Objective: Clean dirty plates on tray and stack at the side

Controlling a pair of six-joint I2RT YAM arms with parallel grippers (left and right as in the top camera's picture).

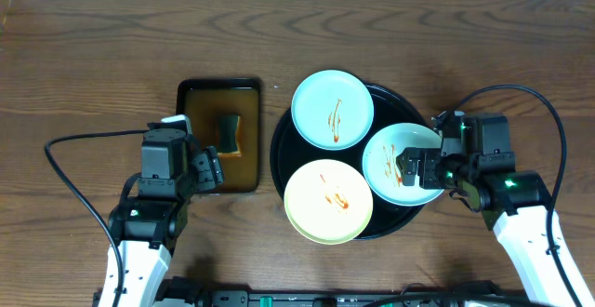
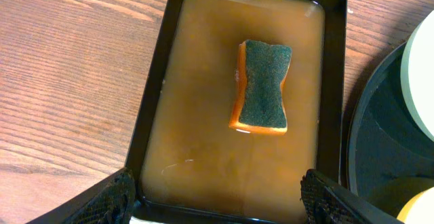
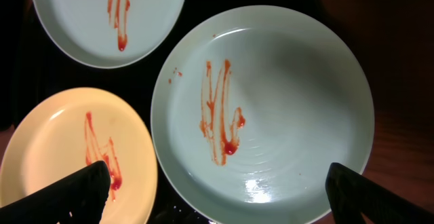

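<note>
Three dirty plates with red sauce streaks sit on a round black tray (image 1: 284,163): a pale green plate (image 1: 332,109) at the back, a cream plate (image 1: 327,201) at the front, and a pale green plate (image 1: 390,169) on the right. My right gripper (image 1: 420,168) is open above the right plate (image 3: 285,102). A sponge with a green top and orange base (image 2: 263,85) lies in brown liquid in a black rectangular tray (image 2: 152,108). My left gripper (image 2: 217,195) is open over that tray's near edge, empty.
The rectangular tray (image 1: 191,93) stands just left of the round tray on a wooden table (image 1: 84,56). Cables run from both arms across the table.
</note>
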